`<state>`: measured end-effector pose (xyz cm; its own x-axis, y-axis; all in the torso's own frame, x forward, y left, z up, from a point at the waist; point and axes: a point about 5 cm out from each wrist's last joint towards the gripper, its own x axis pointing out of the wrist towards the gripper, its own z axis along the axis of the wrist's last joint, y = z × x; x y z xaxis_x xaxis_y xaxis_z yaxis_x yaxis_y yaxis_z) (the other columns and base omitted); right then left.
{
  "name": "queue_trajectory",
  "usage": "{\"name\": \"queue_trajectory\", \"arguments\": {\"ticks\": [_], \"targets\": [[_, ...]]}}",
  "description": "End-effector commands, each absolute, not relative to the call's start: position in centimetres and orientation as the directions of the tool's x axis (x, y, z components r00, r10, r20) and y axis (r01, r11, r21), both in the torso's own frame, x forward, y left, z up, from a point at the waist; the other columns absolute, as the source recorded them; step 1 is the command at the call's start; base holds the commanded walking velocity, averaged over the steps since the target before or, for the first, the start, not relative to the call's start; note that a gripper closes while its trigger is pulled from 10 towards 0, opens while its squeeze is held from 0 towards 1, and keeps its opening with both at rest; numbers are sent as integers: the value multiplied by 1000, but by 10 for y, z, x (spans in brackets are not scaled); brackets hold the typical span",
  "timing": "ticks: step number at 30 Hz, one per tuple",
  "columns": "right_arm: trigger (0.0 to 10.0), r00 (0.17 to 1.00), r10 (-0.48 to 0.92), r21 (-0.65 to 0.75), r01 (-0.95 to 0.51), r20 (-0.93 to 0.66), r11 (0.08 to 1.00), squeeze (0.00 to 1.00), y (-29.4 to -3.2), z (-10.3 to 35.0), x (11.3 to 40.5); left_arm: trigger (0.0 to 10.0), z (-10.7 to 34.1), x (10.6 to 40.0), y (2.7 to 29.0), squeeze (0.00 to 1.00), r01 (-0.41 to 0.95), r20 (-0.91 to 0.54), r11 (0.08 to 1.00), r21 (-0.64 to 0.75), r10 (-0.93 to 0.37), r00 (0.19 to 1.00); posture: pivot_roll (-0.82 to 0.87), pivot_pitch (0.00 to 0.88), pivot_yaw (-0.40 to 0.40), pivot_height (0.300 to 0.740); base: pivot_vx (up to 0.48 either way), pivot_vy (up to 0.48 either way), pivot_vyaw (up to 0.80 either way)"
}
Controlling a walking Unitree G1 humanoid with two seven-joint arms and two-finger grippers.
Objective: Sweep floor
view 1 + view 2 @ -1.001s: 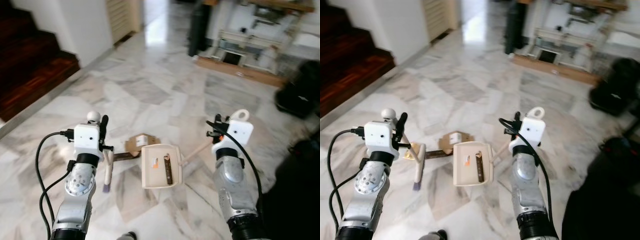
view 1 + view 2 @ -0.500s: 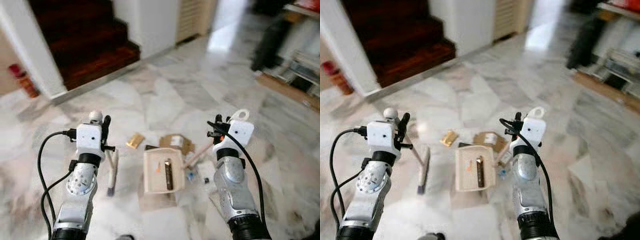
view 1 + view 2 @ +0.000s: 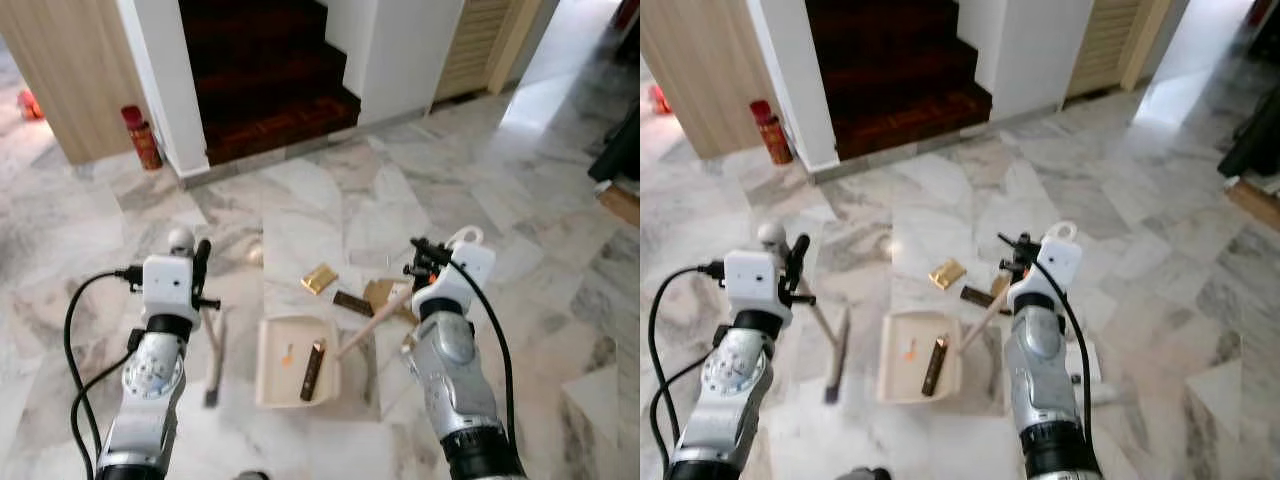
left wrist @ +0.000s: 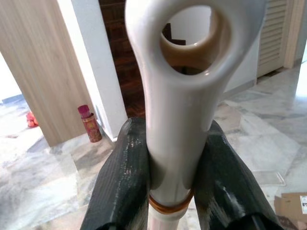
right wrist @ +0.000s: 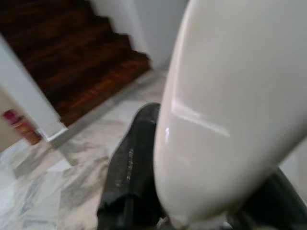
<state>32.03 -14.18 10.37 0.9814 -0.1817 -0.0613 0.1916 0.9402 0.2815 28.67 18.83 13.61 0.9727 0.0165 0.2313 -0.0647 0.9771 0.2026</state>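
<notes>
Standing on a marble floor [image 3: 330, 200] before a dark wooden staircase [image 3: 265, 90], the robot holds a sweeping tool in each arm. The dustpan [image 3: 295, 345] lies flat on the floor between the arms, with a dark strip and a small orange scrap already inside it. Its long handle rises to the right claw [image 3: 432, 262], which is closed around the pale grip. The left claw [image 3: 200, 268] is clamped on the broom [image 3: 214, 345], whose head rests on the floor just left of the dustpan.

Judging by this, sweeping is partway done. A gold packet [image 3: 320, 278], a dark strip and torn cardboard [image 3: 385, 295] lie just beyond the pan. The next move probably calls for reaching the broom behind that litter and drawing it toward the pan's mouth.

The left wrist view shows both black fingers [image 4: 122, 182] pressing the broom's looped handle end, with a red canister [image 4: 90, 123] by the wall. The head views show the litter.
</notes>
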Motion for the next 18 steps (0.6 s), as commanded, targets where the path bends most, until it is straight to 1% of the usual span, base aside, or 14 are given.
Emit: {"name": "queue_trajectory", "arguments": {"ticks": [1, 2, 8, 18], "targets": [[10000, 974, -215, 316, 226, -72, 921, 0, -149, 106, 322, 10000, 149, 288, 182, 0, -56, 287, 977, 207, -6, 958, 5, 72, -51, 740, 0, 0, 0], [10000, 972, -216, 327, 236, -96, 915, 0, -150, 103, 322, 10000, 149, 287, 182, 0, -57, 287, 977, 205, -5, 958, 5, 72, -51, 740, 0, 0, 0], [10000, 972, -205, 322, 231, -113, 918, 0, -149, 100, 322, 10000, 147, 287, 182, 0, -57, 282, 978, 198, -1, 959, 3, 69, -53, 740, 0, 0, 0], [10000, 977, -183, 332, 210, -111, 920, 0, -145, 102, 323, 10000, 146, 287, 182, 0, -61, 279, 979, 194, 5, 960, 3, 63, -55, 740, 0, 271, 0]]}}
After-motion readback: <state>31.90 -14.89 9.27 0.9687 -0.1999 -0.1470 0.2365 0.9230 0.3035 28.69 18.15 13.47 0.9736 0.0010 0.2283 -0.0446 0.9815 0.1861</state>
